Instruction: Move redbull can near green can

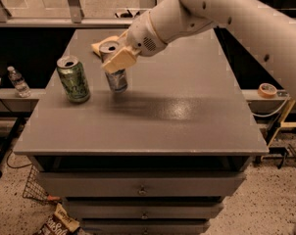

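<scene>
The redbull can is slim, silver and blue, with a silver top. My gripper is shut on its upper part and holds it upright just above the table, a short way right of the green can. The green can is wider, green with pale markings, and stands upright on the grey table near its left edge. My white arm reaches in from the upper right.
A yellow sponge lies behind the cans, partly hidden by my gripper. A plastic bottle stands on a ledge left of the table. A tape roll lies on a ledge to the right. The table has drawers in front.
</scene>
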